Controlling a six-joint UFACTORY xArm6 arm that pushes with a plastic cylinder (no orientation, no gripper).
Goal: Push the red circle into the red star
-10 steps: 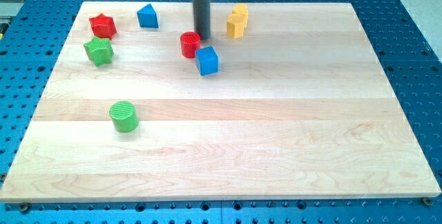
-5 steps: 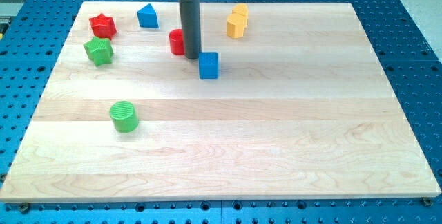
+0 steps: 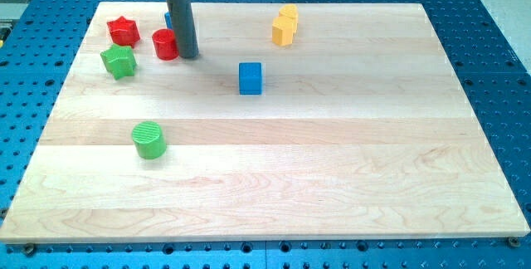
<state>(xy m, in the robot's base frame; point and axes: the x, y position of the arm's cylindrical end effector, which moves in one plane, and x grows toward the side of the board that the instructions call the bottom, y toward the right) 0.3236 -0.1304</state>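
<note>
While my tip [image 3: 187, 55] presses against the red circle [image 3: 165, 45] from the view's right, that circle sits near the red star [image 3: 123, 30], not touching. No hand exists, only the rod, gripping nothing.

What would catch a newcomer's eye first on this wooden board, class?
The dark rod's tip stands near the view's top left, pressed against the right side of the red circle block. Left of it sits the red star block, a small gap away. The blue cube block sits alone, nearer the middle.
</note>
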